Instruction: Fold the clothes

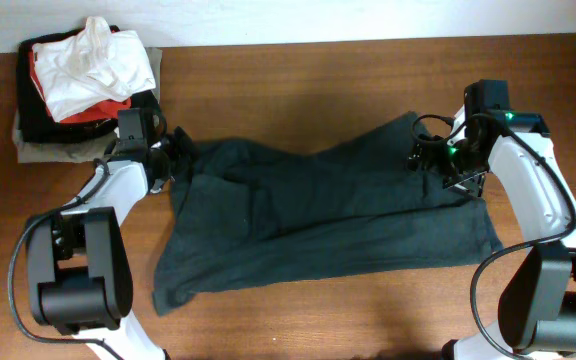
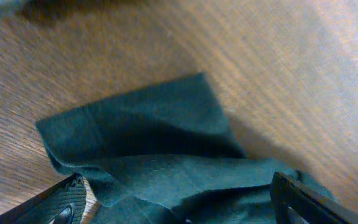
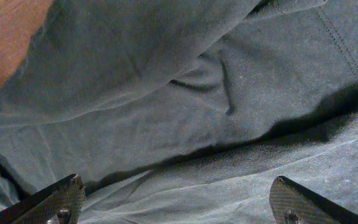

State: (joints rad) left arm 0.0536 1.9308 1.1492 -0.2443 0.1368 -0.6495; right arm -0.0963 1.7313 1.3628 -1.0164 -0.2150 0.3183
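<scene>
You have a dark green garment (image 1: 318,215) spread unfolded across the middle of the table, reaching from the left side to the right side. It lies mostly flat, with soft creases along its length and a raised fold near its left end. Its far left corner is bunched, its far right corner rises to a peak toward the far edge, and its near left corner comes closest to the near edge. In the far left corner of the table you have a pile of clothes (image 1: 38,120). It has a crumpled white garment (image 1: 93,65) on top, red fabric (image 1: 103,108) under it, black fabric (image 1: 33,105) below, and a grey-olive layer (image 1: 43,150) at the bottom.
</scene>
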